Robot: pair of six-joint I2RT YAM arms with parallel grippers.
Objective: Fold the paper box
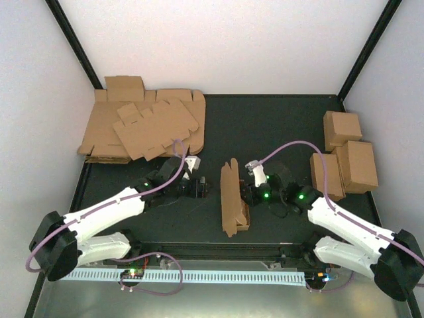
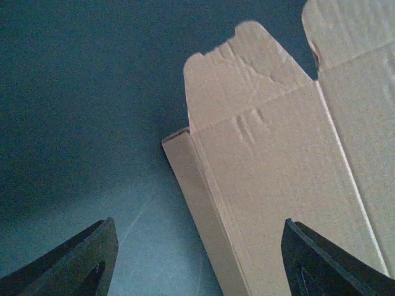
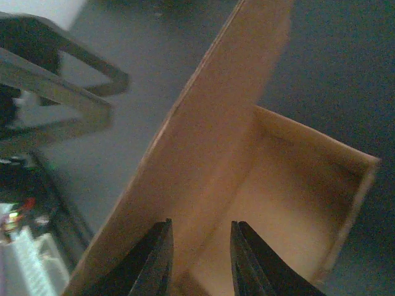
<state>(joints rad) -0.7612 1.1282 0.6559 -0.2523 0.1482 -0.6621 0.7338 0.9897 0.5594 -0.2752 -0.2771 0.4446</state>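
Nothing readable is showing in any view: the paper box, the heap of cardboard blanks and the folded boxes are all presenting plain, unprinted brown faces.

Left wrist view crops the paper box at right.

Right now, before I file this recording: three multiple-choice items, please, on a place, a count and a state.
1. Where does the heap of flat blanks lie? A back-left corner; B front-right corner; C between the arms.
2. How many folded boxes stand at the right? A one; B three; C five.
3. The left gripper has its jaws: A clamped on a blank; B wide apart; C out of view.
A: the top view shows it there. B: three stand together. B: the left wrist view shows them parted wide.
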